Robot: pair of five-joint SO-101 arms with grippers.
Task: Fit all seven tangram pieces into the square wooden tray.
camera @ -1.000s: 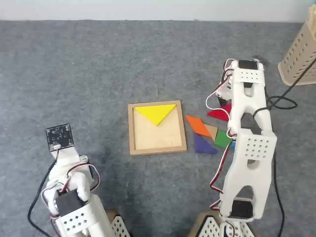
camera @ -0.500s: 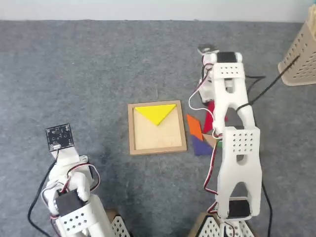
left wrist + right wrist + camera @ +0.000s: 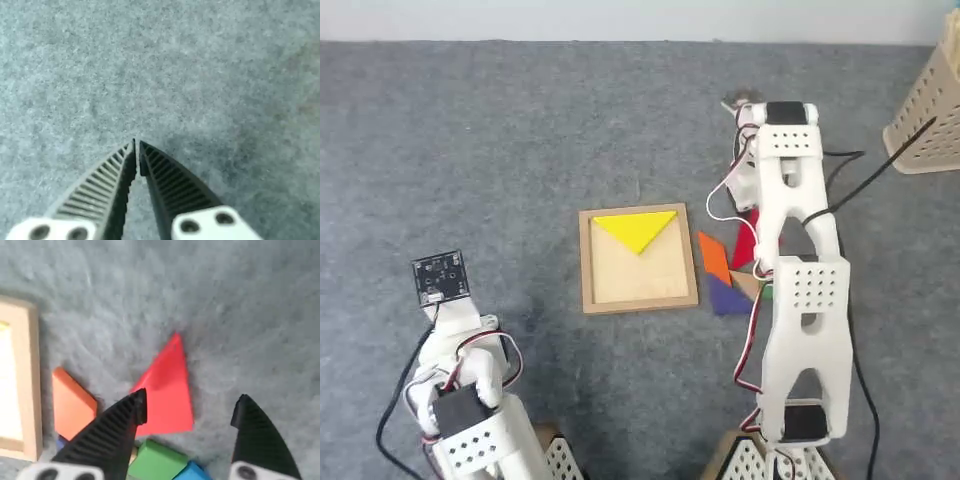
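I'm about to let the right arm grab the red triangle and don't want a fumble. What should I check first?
1. Right gripper open: ok.
2. Red triangle under the gap between its jaws: ok.
3. Red triangle free of neighbours: cannot tell; the green piece lies right at its edge.
4. Room in the tray: ok; only the yellow triangle is inside.
5. Left gripper away from the tray: ok, shut over the carpet.

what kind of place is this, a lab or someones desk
Most likely a robot-training bench rather than a home desk: a white left arm and right arm stand at a grey felt-covered table, with a wooden tray and loose tangram pieces set out.
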